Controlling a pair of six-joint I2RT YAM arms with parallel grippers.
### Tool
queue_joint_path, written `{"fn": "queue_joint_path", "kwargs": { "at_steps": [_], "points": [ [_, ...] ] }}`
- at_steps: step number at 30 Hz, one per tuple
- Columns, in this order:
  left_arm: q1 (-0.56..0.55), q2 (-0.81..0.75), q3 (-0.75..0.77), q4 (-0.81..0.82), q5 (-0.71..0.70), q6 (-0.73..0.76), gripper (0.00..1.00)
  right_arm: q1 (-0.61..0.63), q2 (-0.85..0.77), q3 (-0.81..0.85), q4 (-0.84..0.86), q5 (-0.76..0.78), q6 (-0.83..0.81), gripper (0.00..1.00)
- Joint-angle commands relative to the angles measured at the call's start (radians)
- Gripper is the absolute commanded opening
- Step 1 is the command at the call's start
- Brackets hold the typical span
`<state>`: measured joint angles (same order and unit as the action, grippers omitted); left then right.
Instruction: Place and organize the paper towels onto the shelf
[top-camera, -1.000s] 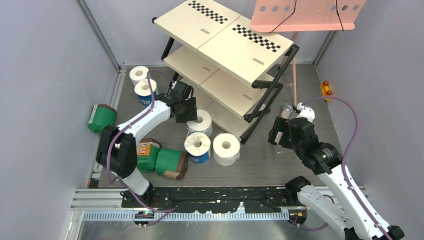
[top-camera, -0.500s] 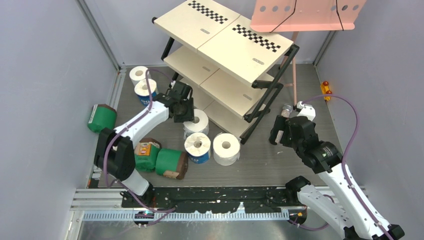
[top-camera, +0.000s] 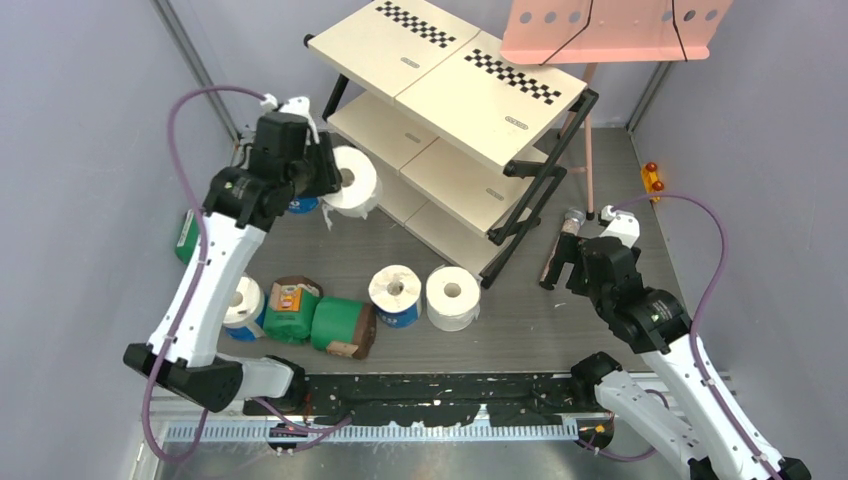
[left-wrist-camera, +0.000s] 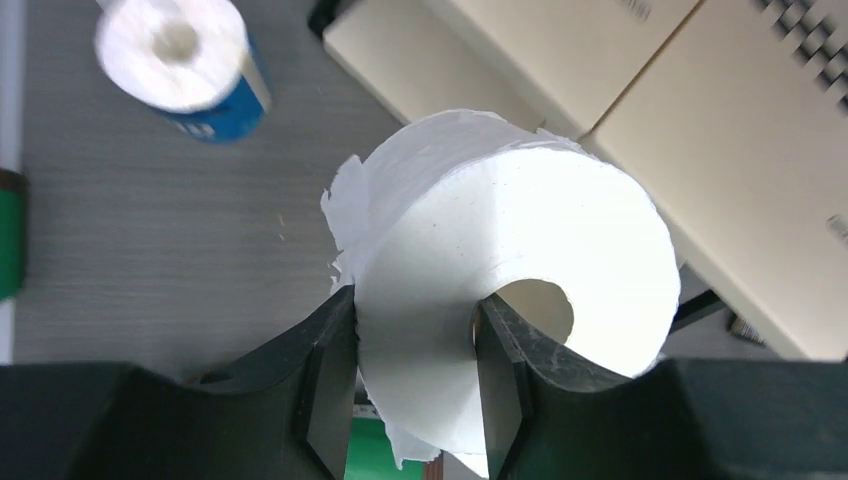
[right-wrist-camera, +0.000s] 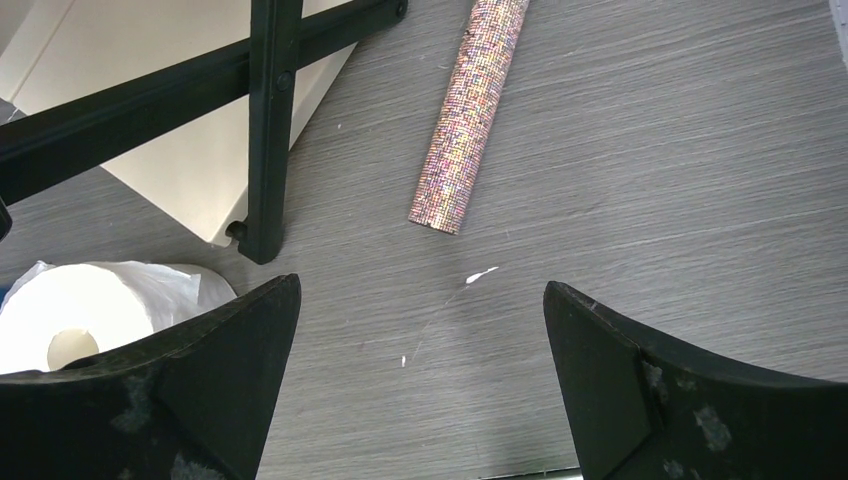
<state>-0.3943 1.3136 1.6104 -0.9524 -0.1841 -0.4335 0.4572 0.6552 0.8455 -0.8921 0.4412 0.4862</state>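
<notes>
Left gripper (left-wrist-camera: 415, 308): narrowed onto a fat plain white paper towel roll (top-camera: 357, 180) — one finger inside the hollow core, the other on the outer wrap, with the roll's wall pinched between them.
Held roll: off the table, with its flat end toward the left wrist camera and a ragged loose sheet at its edge. It hangs just beside the left end of the middle board of the shelf; whether it touches the board cannot be told.
Shelf: a three-tier slanted shelf of cream boards on a black metal frame (top-camera: 455, 85), with black-and-white checkered strips on the top tier.
Near the shelf's front foot: a blue-wrapped roll (top-camera: 395, 297) and a second white roll (top-camera: 453, 297) stand upright, side by side on the grey wood-grain table (top-camera: 520, 325).
Further left: two green-wrapped rolls (top-camera: 343, 327) touch each other, with a second blue-wrapped roll (top-camera: 243, 303) beside them, partly behind the left arm.
By the left wall: a third green-wrapped roll (top-camera: 186, 238), half hidden by the arm.
Under the left gripper: a third blue-wrapped roll (left-wrist-camera: 185, 65), upright.
Right gripper (right-wrist-camera: 420, 320): jaws spread wide with nothing between them — well above bare table.
Ahead of it: a thin speckled tube (right-wrist-camera: 470, 120) lies flat near the shelf's black foot.
Behind the shelf: a pink perforated music stand (top-camera: 610, 30).
</notes>
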Motion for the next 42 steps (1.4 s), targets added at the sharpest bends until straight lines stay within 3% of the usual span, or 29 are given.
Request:
{"fn": "queue_joint_path", "kwargs": {
  "at_steps": [1,7,12,26,34,42],
  "points": [
    [0.019,-0.034,0.253,-0.061,-0.078,0.074,0.0,0.005,-0.024,0.04,-0.002,0.053,-0.006,1.0],
    [0.025,0.058,0.57,-0.064,-0.082,0.11,0.0,0.005,-0.045,0.027,-0.009,0.075,-0.005,1.0],
    [0.026,0.134,0.735,0.0,-0.073,0.116,0.0,0.005,-0.061,0.022,-0.016,0.085,-0.001,1.0],
    [0.026,0.216,0.813,0.218,0.038,0.064,0.0,0.005,-0.102,-0.008,-0.005,0.093,0.009,1.0],
    [0.025,0.233,0.809,0.233,0.163,0.009,0.04,0.005,-0.106,-0.014,-0.002,0.104,0.013,1.0],
    [0.023,0.251,0.805,0.239,0.167,0.013,0.07,0.005,-0.105,-0.018,0.004,0.11,0.016,1.0]
  ]
}}
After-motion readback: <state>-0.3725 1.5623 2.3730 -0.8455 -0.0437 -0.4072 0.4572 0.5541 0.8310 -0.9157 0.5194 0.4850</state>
